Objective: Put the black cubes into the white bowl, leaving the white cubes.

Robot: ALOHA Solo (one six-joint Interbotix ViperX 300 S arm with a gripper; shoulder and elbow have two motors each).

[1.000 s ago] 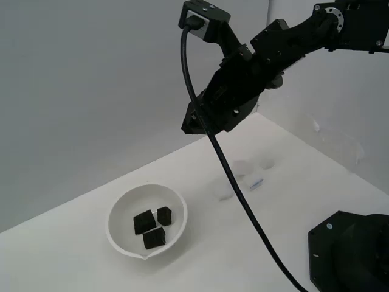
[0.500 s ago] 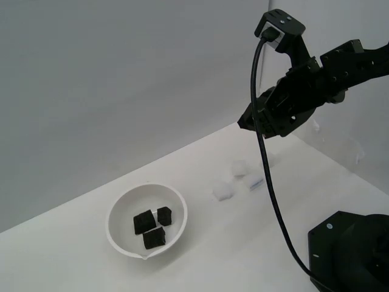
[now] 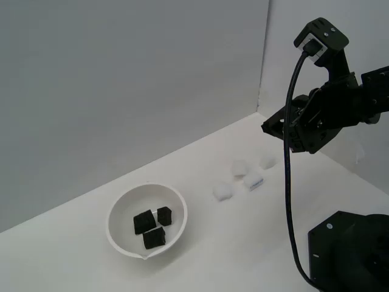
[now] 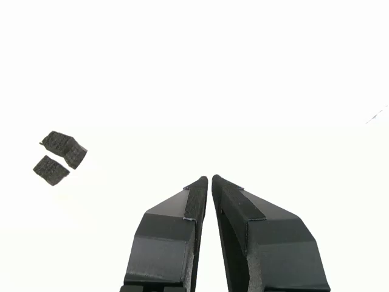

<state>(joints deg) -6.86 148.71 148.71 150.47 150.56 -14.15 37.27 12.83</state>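
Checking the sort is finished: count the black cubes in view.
3, all inside the white bowl: one nearest its pouring lip, one toward the exterior view's left, one toward the right. None shows on the table.

A plain white tabletop [image 3: 73, 255] fills the lower scene under even, soft light. Behind it stands a smooth grey wall [image 3: 121, 79], meeting a paler wall panel [image 3: 285, 67] at a vertical corner toward the exterior view's right.

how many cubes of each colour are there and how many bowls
Black cubes: 3, all in the white bowl
White cubes: 4, on the table toward the exterior view's right of the bowl
White bowl: 1
Total: 8
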